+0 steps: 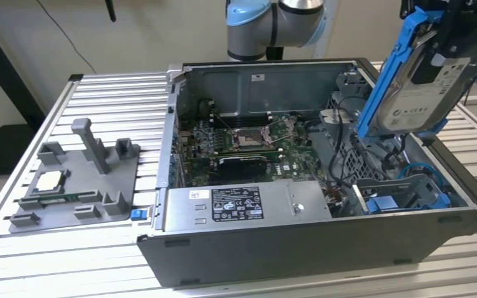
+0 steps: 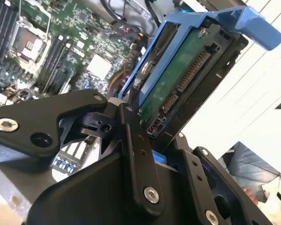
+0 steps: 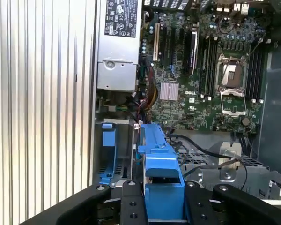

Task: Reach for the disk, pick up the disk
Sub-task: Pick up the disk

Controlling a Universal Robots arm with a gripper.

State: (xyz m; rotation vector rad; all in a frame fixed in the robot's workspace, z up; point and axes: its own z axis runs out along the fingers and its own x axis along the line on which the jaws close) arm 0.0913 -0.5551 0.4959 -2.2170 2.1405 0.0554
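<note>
Gripper (image 1: 437, 59) clamps 1 disk (image 1: 408, 93), lifted above case (image 1: 305, 248).

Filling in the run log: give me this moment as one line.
gripper: shut on disk | disk: lifted, tilted, above open computer case | pick: done

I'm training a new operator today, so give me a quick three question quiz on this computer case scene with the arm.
1. True or false: the disk lies flat inside the computer case.
2. What is the gripper shut on?
3. Where is the processor chip? A) in the motherboard socket B) on the grey fixture outside the case

Key: 1 false, it is held tilted above the case; 2 the disk, by its blue bracket; 3 B.
</note>
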